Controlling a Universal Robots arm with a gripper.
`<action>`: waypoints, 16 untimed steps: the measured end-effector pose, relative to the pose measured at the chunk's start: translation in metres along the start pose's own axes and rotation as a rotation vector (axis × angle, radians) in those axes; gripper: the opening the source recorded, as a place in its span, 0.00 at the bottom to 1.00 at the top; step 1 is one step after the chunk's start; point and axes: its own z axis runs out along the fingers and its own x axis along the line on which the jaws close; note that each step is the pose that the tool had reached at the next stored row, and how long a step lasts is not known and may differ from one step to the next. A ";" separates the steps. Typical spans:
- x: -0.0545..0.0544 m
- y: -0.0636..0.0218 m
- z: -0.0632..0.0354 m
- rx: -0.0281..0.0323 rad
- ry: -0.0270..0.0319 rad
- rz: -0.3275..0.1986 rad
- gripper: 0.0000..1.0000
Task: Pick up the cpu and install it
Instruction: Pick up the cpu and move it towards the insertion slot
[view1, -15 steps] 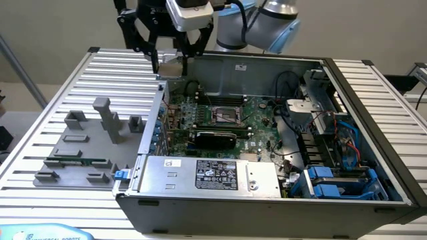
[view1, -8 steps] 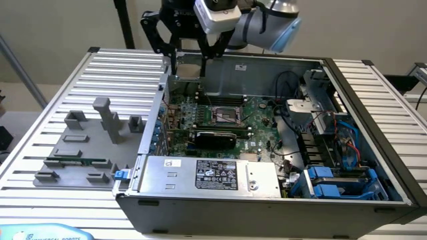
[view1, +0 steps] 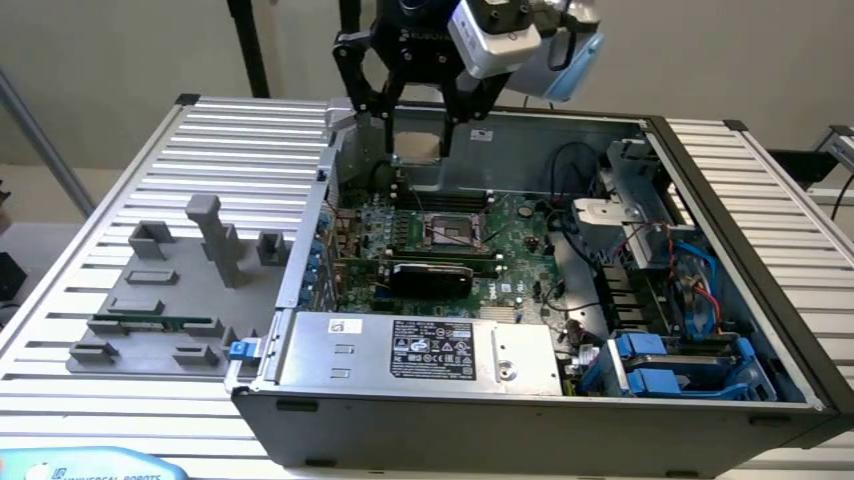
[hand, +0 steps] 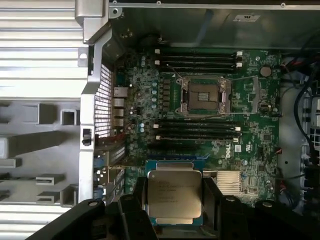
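The cpu (hand: 174, 196), its silvery top printed with lines too small to read, is hanging clamped between the black fingers of the gripper (hand: 174, 202), above the open computer case (view1: 534, 435). The green motherboard (hand: 250, 165) below is showing a Dell logo (hand: 231, 149). A blue object (view1: 94, 468) on the table is reading "Universal Robots".

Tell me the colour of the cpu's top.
The cpu top is silvery-beige with dark printed text; wrist view shows it best.
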 end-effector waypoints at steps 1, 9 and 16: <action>-0.003 0.0018 0.0017 -0.0003 -0.0001 0.000 0.55; -0.014 0.0230 0.0168 -0.0027 -0.0001 0.000 0.55; -0.022 0.0434 0.0301 -0.0066 -0.0001 0.000 0.55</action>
